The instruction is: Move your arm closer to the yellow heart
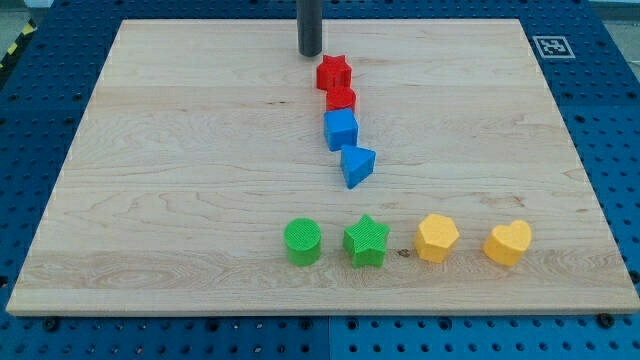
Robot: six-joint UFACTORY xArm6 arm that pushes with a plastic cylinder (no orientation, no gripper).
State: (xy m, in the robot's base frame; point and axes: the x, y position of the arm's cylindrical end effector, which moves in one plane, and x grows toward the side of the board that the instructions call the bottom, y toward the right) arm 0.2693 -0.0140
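Observation:
The yellow heart [508, 242] lies at the view's bottom right of the wooden board [150, 180]. My tip [310, 53] stands near the view's top centre, far from the heart, up and to its left. The tip is just left of and above a red star [333, 72]. Nothing touches the heart.
Below the red star a column runs down: a red block [341, 98], a blue cube [341, 129], a blue triangle [358, 165]. Along the bottom sit a green cylinder [302, 242], a green star [366, 240] and a yellow hexagon [437, 238] left of the heart.

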